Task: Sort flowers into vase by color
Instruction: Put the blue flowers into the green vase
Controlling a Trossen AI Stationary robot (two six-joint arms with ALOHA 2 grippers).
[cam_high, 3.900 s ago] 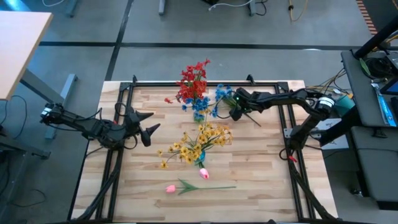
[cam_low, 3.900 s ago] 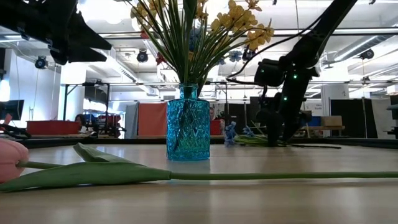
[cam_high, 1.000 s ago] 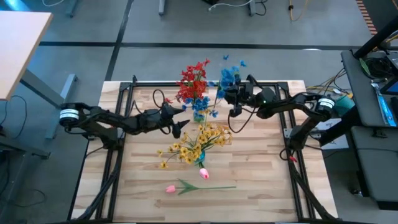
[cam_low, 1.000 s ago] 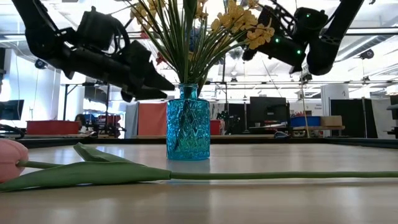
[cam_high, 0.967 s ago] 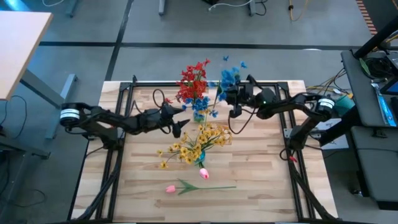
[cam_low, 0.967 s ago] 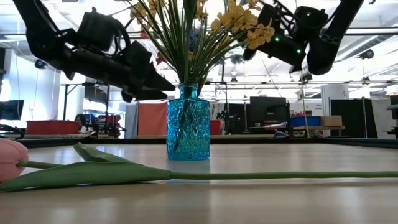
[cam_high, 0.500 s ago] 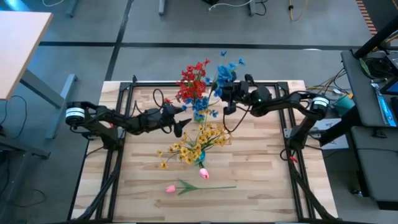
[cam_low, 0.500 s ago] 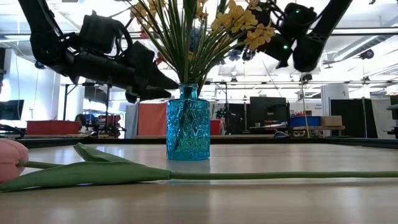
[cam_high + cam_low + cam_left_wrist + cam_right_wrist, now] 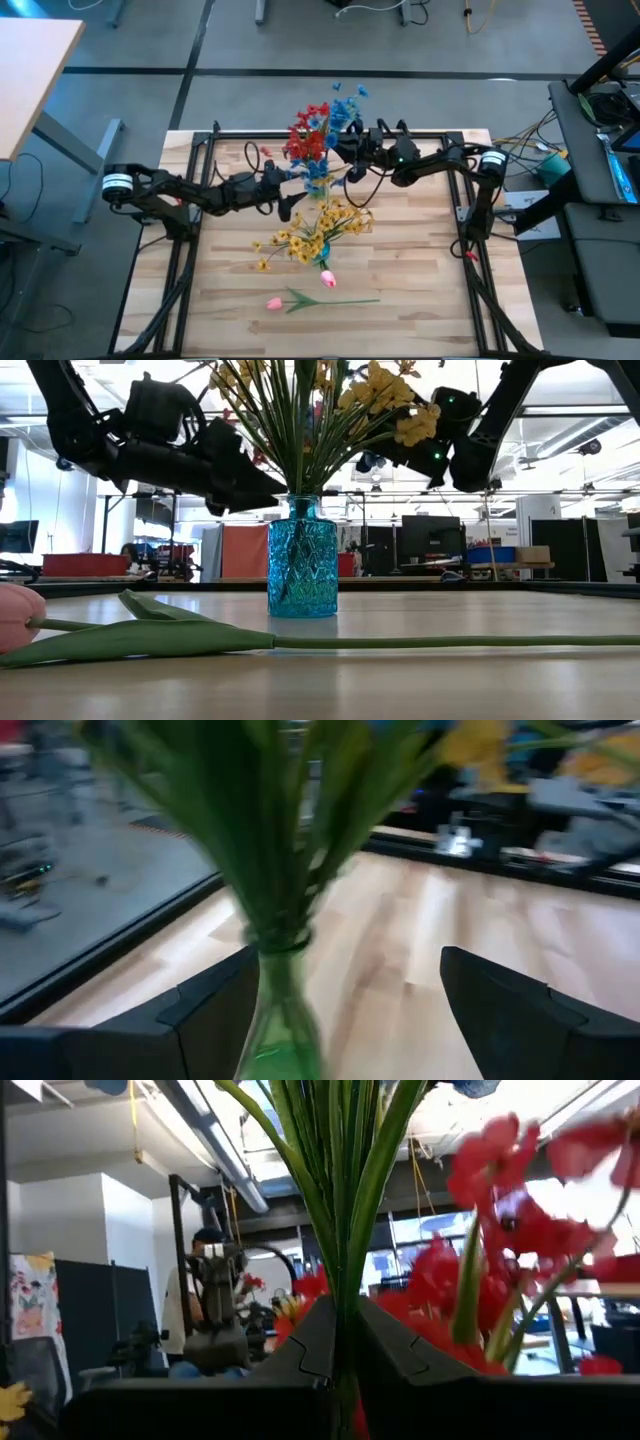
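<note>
Right pincer (image 9: 352,158) clamps blue spray (image 9: 340,109), stem upright, blossoms topmost

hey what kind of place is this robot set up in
Probably a robotics lab or workshop: a wooden table ringed by a black frame, bare concrete floor, and monitors and equipment in an open hall behind.

Blue flowers (image 9: 343,108) in right hand (image 9: 352,150)

In the left wrist view a green vase (image 9: 280,1020) and its stems are showing only as a blur, cut off at six o'clock. In the low view the yellow flowers (image 9: 400,405) are running off at twelve o'clock, and the pink tulip (image 9: 18,615) at nine.
</note>
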